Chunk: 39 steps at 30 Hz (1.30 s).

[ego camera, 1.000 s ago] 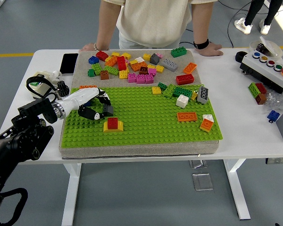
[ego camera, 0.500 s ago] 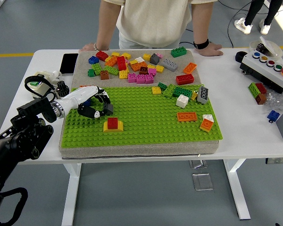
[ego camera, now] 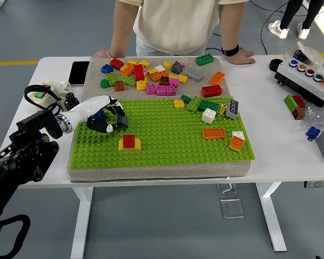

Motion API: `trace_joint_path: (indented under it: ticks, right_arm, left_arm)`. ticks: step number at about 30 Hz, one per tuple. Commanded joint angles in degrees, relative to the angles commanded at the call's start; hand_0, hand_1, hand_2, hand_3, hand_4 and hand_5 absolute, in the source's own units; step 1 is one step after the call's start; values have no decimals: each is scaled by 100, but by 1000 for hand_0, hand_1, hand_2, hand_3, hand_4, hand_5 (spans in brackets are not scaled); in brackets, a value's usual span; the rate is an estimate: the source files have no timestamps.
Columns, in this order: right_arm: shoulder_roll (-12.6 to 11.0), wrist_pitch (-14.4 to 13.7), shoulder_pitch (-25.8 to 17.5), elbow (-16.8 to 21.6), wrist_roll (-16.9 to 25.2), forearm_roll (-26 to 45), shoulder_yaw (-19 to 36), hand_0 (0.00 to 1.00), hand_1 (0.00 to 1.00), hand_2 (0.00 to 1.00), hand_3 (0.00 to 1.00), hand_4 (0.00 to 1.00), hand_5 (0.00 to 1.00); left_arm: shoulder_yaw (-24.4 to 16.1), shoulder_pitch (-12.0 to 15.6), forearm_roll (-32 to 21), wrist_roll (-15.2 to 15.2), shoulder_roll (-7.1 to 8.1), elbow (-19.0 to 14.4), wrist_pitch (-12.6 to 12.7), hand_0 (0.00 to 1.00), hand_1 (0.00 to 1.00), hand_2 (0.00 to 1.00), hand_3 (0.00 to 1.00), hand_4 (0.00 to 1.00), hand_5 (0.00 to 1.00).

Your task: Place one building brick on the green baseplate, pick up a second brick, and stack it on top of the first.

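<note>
The near edge of the white table (ego camera: 291,175) ran bare along the front, and the grey foam pad (ego camera: 151,171) under the green baseplate (ego camera: 167,143) stopped just short of it. Nearest on the plate sat a red brick (ego camera: 129,141) stacked on a yellow brick (ego camera: 129,146), with open green studs all round them, a wide clear stretch running toward the plate's front and middle.

Just beyond and to the left, the robot's left hand (ego camera: 105,118) reached in over the plate's left edge, its white-and-black fingers curled loosely; I could not tell whether they held anything. A blue brick (ego camera: 99,114) showed just behind the hand. The black left arm (ego camera: 27,145) hung off the table's left side.

Toward the right of the plate lay an orange brick (ego camera: 214,133), a smaller orange-and-white piece (ego camera: 237,141) near the right edge, a white brick (ego camera: 208,115), and a grey brick (ego camera: 232,108) standing tilted beside green ones.

Farther back, the bare foam carried a loose pile of bricks (ego camera: 156,75) in many colours, crowded close. A dark phone (ego camera: 79,73) lay left of the pad, and a button box (ego camera: 306,75) sat at the far right.

At the far edge a person stood with both hands (ego camera: 242,55) resting flat on the table.
</note>
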Motion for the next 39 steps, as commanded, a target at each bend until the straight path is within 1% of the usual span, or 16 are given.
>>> trace_joint_path:
  ticks: [1, 8, 13, 25, 39]
  right_arm:
    - [0, 2, -5, 0, -4, -3, 2, 732, 639, 688, 626, 925, 474]
    - [-4, 3, -8, 0, -6, -3, 3, 731, 639, 688, 625, 925, 473]
    - [-3, 4, -18, 0, 9, -2, -1, 731, 640, 688, 625, 924, 473]
    - [-7, 12, -35, 0, 21, -5, -2, 730, 639, 688, 626, 924, 472]
    - [-33, 12, -47, 0, 35, -2, 29, 730, 639, 687, 627, 925, 472]
  left_arm:
    - [-5, 5, -6, 3, 4, -20, -8, 634, 596, 588, 551, 630, 2]
    - [-28, 33, -42, 21, 31, -146, -46, 631, 594, 584, 549, 623, 2]
    - [-60, 89, -78, 43, 75, -337, -77, 631, 592, 584, 548, 620, 2]
    - [-109, 178, -136, 93, 142, -595, -124, 628, 590, 582, 547, 615, 2]
    - [-193, 333, -254, 176, 235, -986, -232, 627, 589, 582, 546, 614, 2]
